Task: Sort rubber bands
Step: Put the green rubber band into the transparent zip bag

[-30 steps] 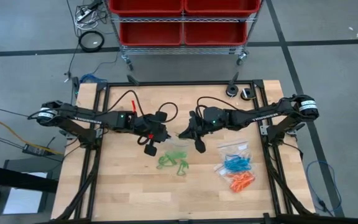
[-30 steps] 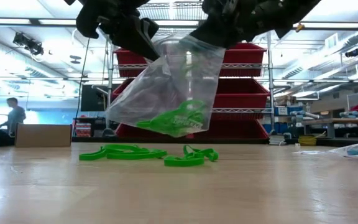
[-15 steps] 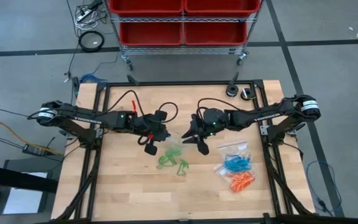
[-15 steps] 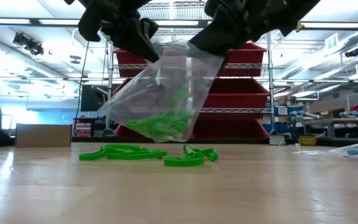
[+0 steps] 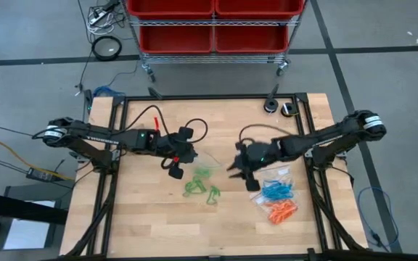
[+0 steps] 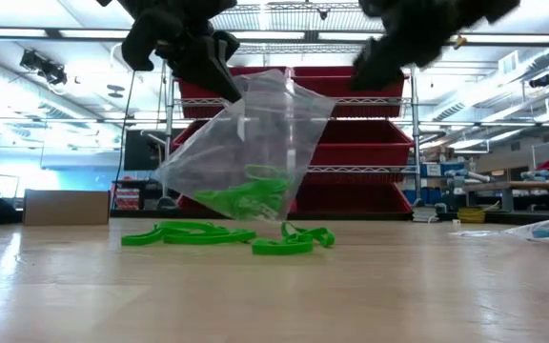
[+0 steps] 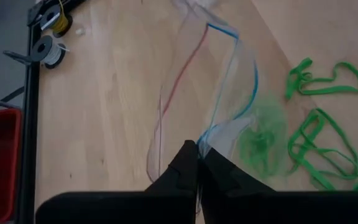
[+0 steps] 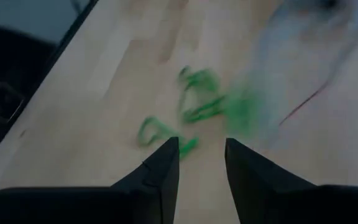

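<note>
Above the wooden worktop's (image 5: pixel 151 217) middle, your left gripper (image 7: pixel 197 163) is pinching a clear plastic bag (image 6: pixel 246 152) holding green rubber bands (image 6: pixel 246 198); your right gripper (image 8: pixel 201 155) is hanging open and empty, right of more green loops (image 5: pixel 202 190) lying loose.

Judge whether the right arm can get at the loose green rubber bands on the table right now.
Probably yes: the right end effector is open and empty, with bare table between it and the green rubber bands.

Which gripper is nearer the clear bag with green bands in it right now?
Left. The left gripper is shut on the clear bag at its top edge, holding it above the table. The right gripper, open, is off to the bag's side, apart from it.
</note>
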